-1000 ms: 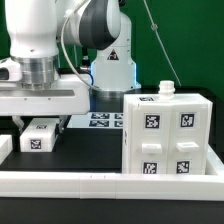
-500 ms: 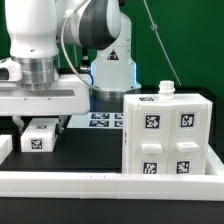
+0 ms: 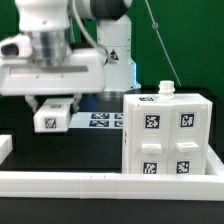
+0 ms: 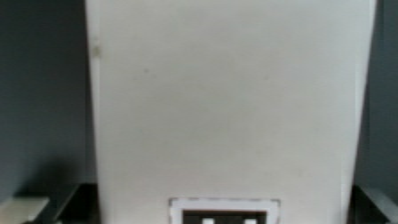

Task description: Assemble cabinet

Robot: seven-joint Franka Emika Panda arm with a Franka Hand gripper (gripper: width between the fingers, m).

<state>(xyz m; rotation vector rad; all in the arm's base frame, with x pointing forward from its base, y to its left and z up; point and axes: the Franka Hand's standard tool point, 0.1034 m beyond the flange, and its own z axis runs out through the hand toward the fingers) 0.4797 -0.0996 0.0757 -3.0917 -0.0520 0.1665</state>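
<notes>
– On the exterior view's right, close to the near edge of the table (image 3: 95, 150), stands the cabinet (image 3: 165, 135). It is upright, with four tags on the face towards us and a small white knob (image 3: 165, 89) on its top.

– And the arm? Is it carrying anything?

– Yes. The gripper (image 3: 55, 108) is over on the exterior view's left, well apart from the cabinet. Its fingers are closed onto the sides of a small white block (image 3: 52, 121), which hangs under the hand clear of the black tabletop. In the wrist view that block (image 4: 214, 100) fills nearly everything: a plain white face with a tag at one end.

– So how far along would you say they are?

– Part way, by my reckoning. The shell is standing and looks whole from here, but the block is not yet in it. It has to travel across to the right and be fitted. I cannot see any opening from this side, so I cannot say where it goes.

– Anything else waiting?

– Not that I can see. The white piece that peeks in at the far left edge is just the left side of the rail frame. The marker board (image 3: 100, 119) lies flat farther back, and the long white rail (image 3: 90, 181) runs along the near side. I'd guess more pieces than this one remain.
</notes>
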